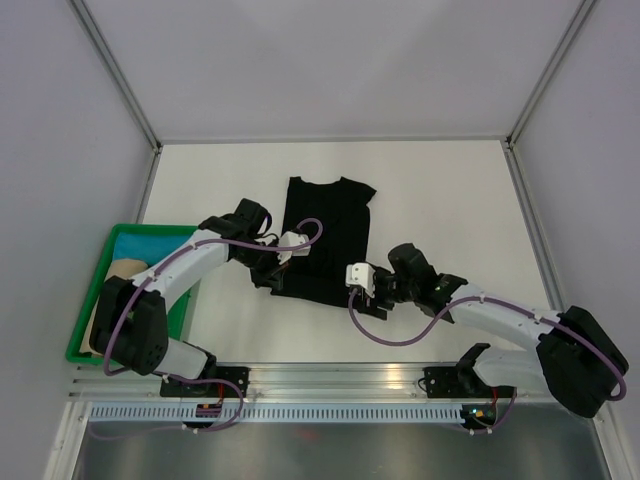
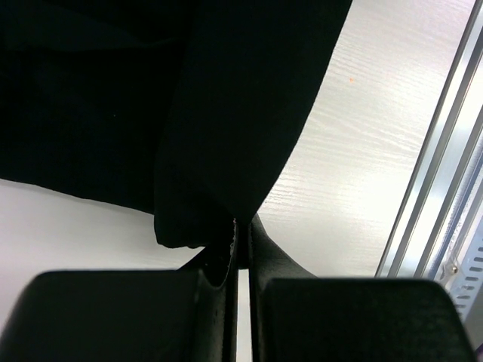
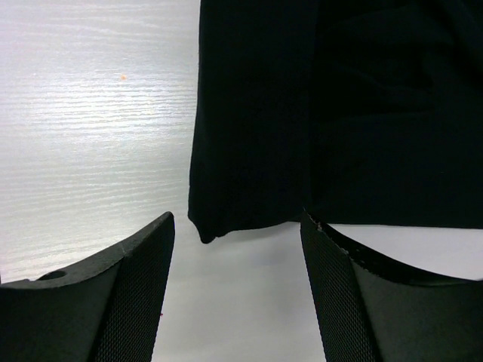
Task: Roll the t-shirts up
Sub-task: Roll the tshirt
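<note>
Two grippers at the near hem | shirt (image 1: 325, 235) flat on table (image 1: 440, 200), long axis running away from us | left gripper (image 2: 240, 228) clenched on near-left corner | right gripper (image 3: 236, 222) spread wide, near-right corner just ahead, we reckon it grabs next

The t-shirt (image 1: 325, 235) is thin, soft black cloth, matt and without any sheen. The white table (image 3: 90, 136) has a smooth top with a faint wood-grain pattern and a slight gloss, and the rail (image 2: 438, 151) along its edge is brushed aluminium. The right gripper (image 3: 238, 219) has fingers (image 3: 128, 302) of matt black plastic with finely stippled inner faces.
</note>
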`<act>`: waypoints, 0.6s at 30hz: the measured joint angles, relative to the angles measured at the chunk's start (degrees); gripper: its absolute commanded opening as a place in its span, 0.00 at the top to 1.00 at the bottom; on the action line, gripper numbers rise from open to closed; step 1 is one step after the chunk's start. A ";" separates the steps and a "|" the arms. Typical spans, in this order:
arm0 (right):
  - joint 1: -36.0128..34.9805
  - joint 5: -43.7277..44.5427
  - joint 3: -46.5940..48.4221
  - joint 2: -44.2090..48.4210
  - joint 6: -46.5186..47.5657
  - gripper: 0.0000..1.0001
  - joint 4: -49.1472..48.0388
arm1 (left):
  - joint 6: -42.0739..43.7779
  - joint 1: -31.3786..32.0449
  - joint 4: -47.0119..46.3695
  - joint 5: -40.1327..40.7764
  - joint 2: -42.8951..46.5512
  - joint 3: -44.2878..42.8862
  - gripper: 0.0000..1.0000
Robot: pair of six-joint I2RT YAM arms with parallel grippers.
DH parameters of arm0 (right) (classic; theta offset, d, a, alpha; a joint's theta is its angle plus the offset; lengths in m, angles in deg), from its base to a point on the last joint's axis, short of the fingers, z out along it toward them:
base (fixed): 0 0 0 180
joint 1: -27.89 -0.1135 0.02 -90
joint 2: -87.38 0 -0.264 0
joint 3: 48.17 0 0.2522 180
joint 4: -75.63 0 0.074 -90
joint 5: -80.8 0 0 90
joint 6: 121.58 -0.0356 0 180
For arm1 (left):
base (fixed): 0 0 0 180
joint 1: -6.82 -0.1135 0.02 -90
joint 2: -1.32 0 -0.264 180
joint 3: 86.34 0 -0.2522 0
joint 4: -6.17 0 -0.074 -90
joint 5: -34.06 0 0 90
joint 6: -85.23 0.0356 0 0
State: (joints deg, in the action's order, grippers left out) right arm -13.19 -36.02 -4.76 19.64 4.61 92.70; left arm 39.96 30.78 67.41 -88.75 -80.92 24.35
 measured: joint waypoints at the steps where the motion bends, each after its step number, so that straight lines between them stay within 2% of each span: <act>1: -0.13 -0.04 0.02 -0.55 0.00 0.26 -0.02 | 0.00 0.00 -0.02 -0.31 -0.11 0.00 0.98; 4: -0.79 0.04 0.37 -2.34 0.02 0.26 0.11 | 0.00 0.00 -0.02 -0.39 -0.61 0.00 0.98; 6: -1.14 0.35 1.27 -4.28 0.13 0.29 0.26 | 0.00 0.00 -0.02 -0.35 -0.68 0.00 0.98; 8: -1.22 0.39 3.19 -7.13 0.85 0.57 0.79 | 0.00 0.00 -0.04 -0.35 -0.66 0.00 0.98; 9: -1.31 0.35 4.94 -9.31 1.44 0.74 1.25 | 0.00 -0.02 -0.02 -0.33 -0.66 0.00 0.98; 10: -1.36 0.44 6.23 -10.86 1.36 0.96 1.79 | 0.00 -0.09 -0.09 -0.33 -0.63 0.00 0.98; 11: -1.36 0.81 8.04 -12.98 1.44 1.00 2.27 | 0.00 -0.11 -0.07 -0.31 -0.57 0.00 0.98; 14: -1.36 1.22 11.80 -16.24 1.05 1.00 5.25 | -0.02 -0.42 -0.13 -0.31 -0.17 0.24 0.98; 18: -1.36 -1.01 13.77 -15.28 -0.57 1.00 9.01 | 0.00 -1.16 -0.24 -0.35 4.85 4.46 0.98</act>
State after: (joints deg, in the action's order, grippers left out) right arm -14.54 -37.03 9.01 4.36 4.04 101.71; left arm 39.96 29.63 67.17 -89.10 -76.07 28.81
